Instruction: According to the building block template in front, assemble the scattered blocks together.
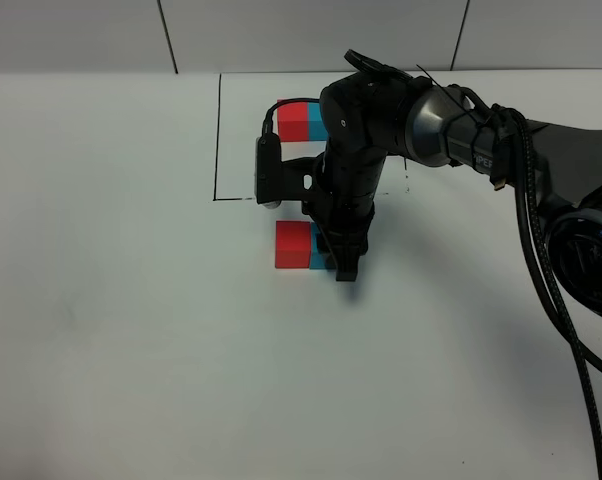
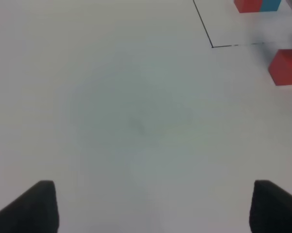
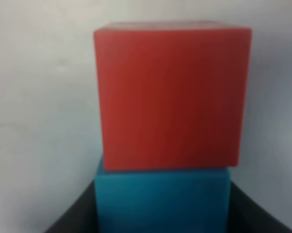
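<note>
Matte white table [image 1: 111, 330] fills the high view, with grey wall panels behind it. A thin black drawn frame [image 1: 218, 140] marks off the far middle; inside it sits the template [image 1: 301, 122], a red and a cyan cube joined as one bar, partly hidden by the arm. Nearer, outside the frame, the loose red cube [image 1: 293, 245] sits flat, with a sliver of the cyan cube [image 1: 319, 261] touching its right face. The right gripper [image 1: 343, 262], black and glossy, points straight down over the cyan cube.

Left wrist view: bare white surface, slightly blurred. The left gripper [image 2: 151, 206] has its two dark fingertips [image 2: 32, 206] spread wide with nothing between them. The frame corner, the template [image 2: 257, 5] and the red cube [image 2: 286, 67] lie at the far edge.

Right wrist view: close and soft-focused. The red cube [image 3: 170, 94] shows a flat, plain face with soft edges; the cyan cube [image 3: 163, 199] butts flush against it. Dark fingers [image 3: 71, 216] flank the cyan cube on both sides, pinching it.
</note>
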Robot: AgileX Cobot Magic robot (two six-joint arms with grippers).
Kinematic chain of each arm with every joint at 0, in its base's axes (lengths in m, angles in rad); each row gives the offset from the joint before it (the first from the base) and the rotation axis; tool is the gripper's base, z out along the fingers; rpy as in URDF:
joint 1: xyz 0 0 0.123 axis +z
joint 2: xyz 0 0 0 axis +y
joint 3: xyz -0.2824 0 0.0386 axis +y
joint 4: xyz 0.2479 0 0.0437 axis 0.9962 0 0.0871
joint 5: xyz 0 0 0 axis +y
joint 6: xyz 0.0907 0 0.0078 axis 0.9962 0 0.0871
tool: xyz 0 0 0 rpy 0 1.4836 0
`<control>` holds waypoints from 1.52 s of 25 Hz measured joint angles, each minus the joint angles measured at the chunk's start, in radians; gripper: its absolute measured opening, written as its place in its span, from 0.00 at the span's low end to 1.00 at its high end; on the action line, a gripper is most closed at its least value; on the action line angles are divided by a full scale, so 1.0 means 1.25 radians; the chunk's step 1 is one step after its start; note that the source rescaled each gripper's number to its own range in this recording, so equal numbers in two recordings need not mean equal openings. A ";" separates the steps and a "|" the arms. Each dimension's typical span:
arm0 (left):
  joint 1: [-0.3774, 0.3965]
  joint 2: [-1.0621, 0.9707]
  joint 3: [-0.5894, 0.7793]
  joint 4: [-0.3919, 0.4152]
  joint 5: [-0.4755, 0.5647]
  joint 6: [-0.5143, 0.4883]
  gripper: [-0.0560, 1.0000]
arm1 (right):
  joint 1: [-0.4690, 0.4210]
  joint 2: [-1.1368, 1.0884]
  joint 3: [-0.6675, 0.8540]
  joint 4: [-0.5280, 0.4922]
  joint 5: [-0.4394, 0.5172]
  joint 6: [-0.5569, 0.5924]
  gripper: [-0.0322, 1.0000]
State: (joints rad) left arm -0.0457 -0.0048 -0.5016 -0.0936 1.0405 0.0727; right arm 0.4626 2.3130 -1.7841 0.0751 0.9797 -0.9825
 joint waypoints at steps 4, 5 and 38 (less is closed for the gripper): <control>0.000 0.000 0.000 0.000 0.000 0.000 0.85 | 0.000 0.000 0.000 0.000 -0.002 0.002 0.05; 0.000 0.000 0.000 0.000 0.000 0.000 0.85 | 0.001 0.000 0.000 0.000 -0.002 0.003 0.05; 0.000 0.000 0.000 0.000 0.000 0.000 0.85 | -0.060 -0.114 0.063 -0.046 0.015 0.276 0.75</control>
State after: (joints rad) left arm -0.0457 -0.0048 -0.5016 -0.0936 1.0405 0.0727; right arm 0.3875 2.1702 -1.7055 0.0178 0.9987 -0.6379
